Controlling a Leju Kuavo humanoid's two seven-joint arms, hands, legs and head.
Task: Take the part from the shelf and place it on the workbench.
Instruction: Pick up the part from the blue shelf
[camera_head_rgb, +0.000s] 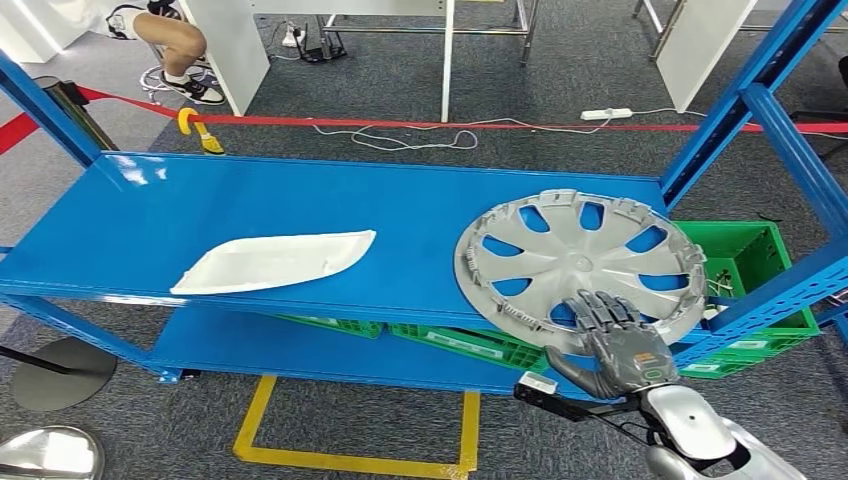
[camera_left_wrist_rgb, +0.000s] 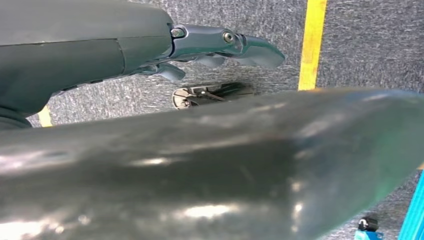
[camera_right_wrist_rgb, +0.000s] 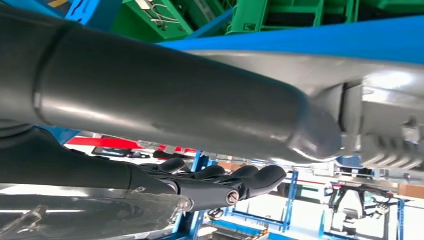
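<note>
A silver wheel cover (camera_head_rgb: 585, 265) lies flat on the right end of the blue shelf (camera_head_rgb: 250, 195), its near rim hanging over the front edge. My right hand (camera_head_rgb: 612, 345) is at that near rim with its fingers (camera_head_rgb: 600, 312) stretched out clear above it and the thumb sticking out to the side, below the rim. In the right wrist view the thumb (camera_right_wrist_rgb: 190, 100) lies against the cover's rim (camera_right_wrist_rgb: 385, 125), and the gap to the dark fingers (camera_right_wrist_rgb: 225, 182) holds nothing. A white curved panel (camera_head_rgb: 275, 262) lies on the shelf's left half. My left hand (camera_left_wrist_rgb: 220, 45) hangs over the floor, fingers straight, holding nothing.
Blue uprights (camera_head_rgb: 745, 120) frame the shelf's right end. Green crates (camera_head_rgb: 745, 260) sit on the lower level under and behind the wheel cover. Yellow floor tape (camera_head_rgb: 350, 460) marks the ground in front. A red barrier tape (camera_head_rgb: 480, 124) runs behind, and a person's leg (camera_head_rgb: 170, 40) shows at far left.
</note>
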